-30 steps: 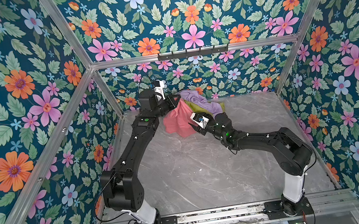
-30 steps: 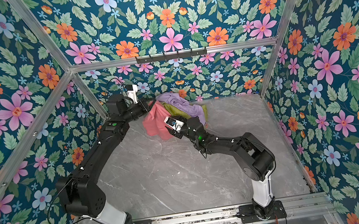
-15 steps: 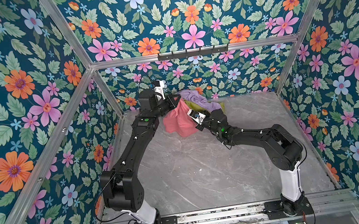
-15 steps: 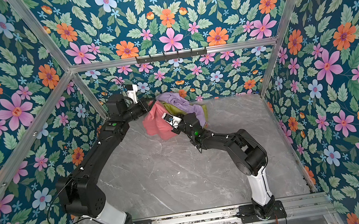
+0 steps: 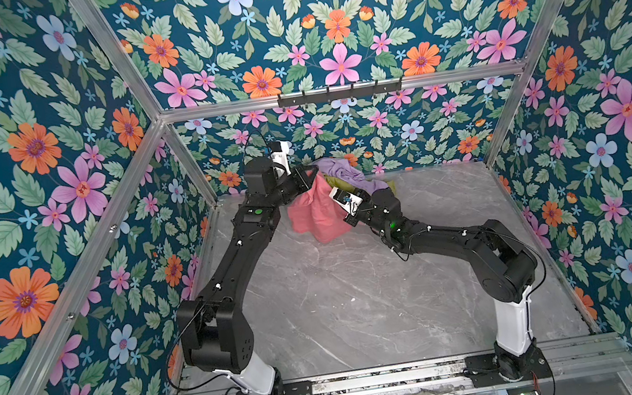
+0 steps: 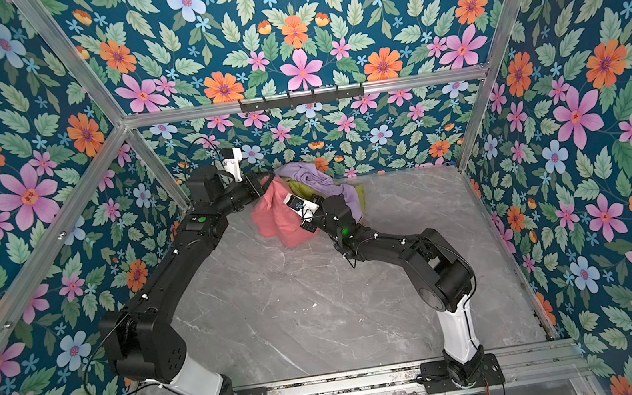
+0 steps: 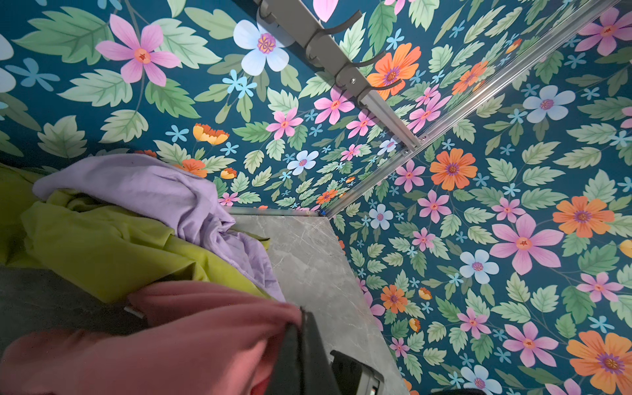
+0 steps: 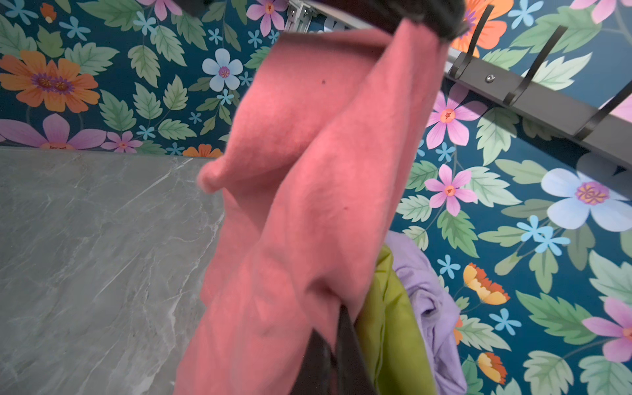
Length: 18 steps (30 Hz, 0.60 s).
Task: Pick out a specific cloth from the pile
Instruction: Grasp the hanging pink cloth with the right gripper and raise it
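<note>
The salmon-pink cloth (image 5: 314, 213) (image 6: 273, 219) hangs lifted at the back of the table, its lower end near the surface. My left gripper (image 5: 313, 171) (image 7: 301, 328) is shut on its top corner. My right gripper (image 5: 344, 219) (image 8: 337, 338) is shut on the cloth's side edge (image 8: 307, 205), lower down. Right behind it lies the pile: a lilac cloth (image 5: 344, 171) (image 7: 154, 184) draped over an olive-green cloth (image 5: 390, 186) (image 7: 102, 246) against the back wall. The right fingertips are hidden behind the wrist camera in both top views.
A black hook rail (image 5: 339, 92) (image 8: 533, 89) runs along the back wall above the pile. Flowered walls close in the back and both sides. The grey marble tabletop (image 5: 342, 308) stretches from the pile to the front rail.
My right gripper moved in to the hanging pink cloth and closed on its edge. The left gripper kept holding the cloth's top in place.
</note>
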Available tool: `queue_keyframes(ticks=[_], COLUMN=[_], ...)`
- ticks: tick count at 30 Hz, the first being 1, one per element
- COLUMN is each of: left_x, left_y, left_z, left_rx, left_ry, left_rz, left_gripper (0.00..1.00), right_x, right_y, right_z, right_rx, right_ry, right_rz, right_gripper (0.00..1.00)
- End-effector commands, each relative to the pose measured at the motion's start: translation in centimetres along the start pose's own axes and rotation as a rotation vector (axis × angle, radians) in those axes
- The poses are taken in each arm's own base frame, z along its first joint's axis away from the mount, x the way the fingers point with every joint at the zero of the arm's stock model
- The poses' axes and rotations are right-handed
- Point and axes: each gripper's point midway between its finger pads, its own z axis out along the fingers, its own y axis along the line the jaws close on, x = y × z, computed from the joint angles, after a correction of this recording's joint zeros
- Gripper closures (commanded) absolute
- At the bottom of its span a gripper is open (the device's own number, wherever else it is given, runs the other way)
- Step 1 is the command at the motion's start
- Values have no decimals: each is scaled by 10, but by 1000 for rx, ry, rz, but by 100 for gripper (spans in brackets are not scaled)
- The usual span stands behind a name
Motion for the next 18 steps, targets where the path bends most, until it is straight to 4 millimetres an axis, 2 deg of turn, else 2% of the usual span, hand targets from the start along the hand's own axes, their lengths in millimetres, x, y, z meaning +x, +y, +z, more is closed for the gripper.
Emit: queue_keyframes(ticks=[1, 18], left_x=[-12, -17], left_y=[-15, -24], left_z=[-1, -9], left_rx=[63, 76], left_ry=[-43, -61], left_rz=[47, 57], left_gripper=[100, 100], right_x=[-21, -67], right_y=[-11, -33], right_z=[-2, -15], right_rx=[31, 71], right_ry=[-52, -131], right_rz=[-24, -42], right_gripper=[100, 100])
